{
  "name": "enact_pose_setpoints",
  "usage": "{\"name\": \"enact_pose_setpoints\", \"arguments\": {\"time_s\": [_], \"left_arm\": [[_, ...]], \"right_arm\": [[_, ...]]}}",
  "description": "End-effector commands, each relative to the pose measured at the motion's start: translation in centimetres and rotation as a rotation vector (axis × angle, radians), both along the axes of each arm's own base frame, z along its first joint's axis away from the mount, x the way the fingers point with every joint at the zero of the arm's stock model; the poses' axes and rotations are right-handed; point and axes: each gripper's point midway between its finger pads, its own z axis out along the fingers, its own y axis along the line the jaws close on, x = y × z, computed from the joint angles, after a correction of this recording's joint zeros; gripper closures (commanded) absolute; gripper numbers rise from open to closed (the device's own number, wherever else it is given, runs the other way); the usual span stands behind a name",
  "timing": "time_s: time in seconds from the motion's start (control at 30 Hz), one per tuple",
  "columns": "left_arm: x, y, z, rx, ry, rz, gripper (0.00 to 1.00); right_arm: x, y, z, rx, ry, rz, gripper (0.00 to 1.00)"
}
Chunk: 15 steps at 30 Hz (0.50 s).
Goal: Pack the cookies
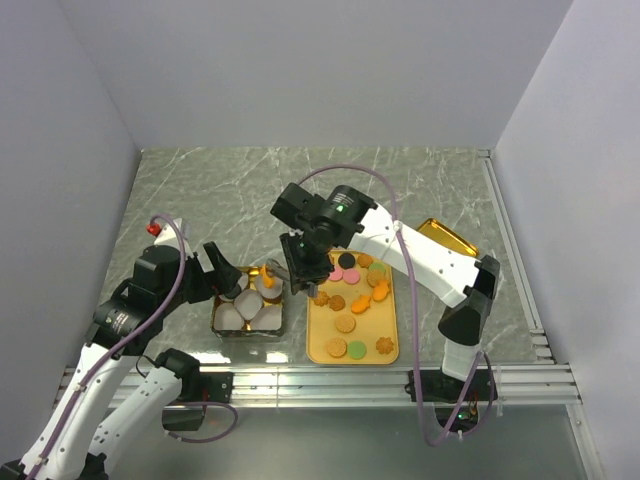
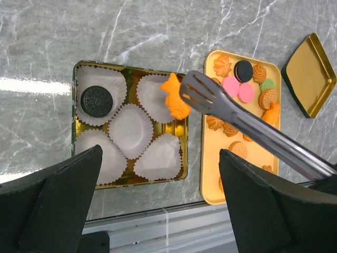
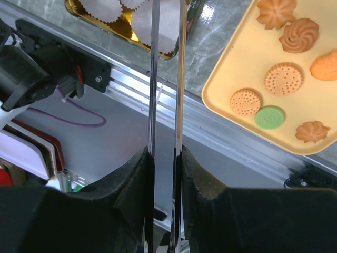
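The right gripper clasps slim tongs that hold an orange cookie over the tin of white paper cups, just beside the yellow tray of cookies.

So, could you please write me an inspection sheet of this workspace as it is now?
Surface: grey marble table.
Job's things: cookies lie on a yellow tray; one dark cookie sits in a paper cup inside the gold tin; one orange cookie is held in tongs above the tin.
Clutter: gold lid right of the tray.
Grippers: left tool open, holding nothing; right tool shut on the tongs.
Cables: purple cable loops over the right arm; another runs along the left arm.
Surroundings: plain walls; metal rail at the near edge.
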Motion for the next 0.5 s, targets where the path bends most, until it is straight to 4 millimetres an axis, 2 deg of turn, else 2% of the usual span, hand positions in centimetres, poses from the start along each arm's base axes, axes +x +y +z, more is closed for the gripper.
{"name": "enact_pose_setpoints", "arguments": {"time_s": [0.0,0.47], "left_arm": [[0.4,-0.1,0.8,-0.017,-0.039,0.009,0.01],[0.4,0.0,1.0,-0.022,-0.047,0.013,0.01]], "right_arm": [[-0.6,-0.1,0.9,-0.008,-0.004,0.033,0.83],[-0.6,0.6,-2.2,-0.086,-0.004,0.062,0.84]]}}
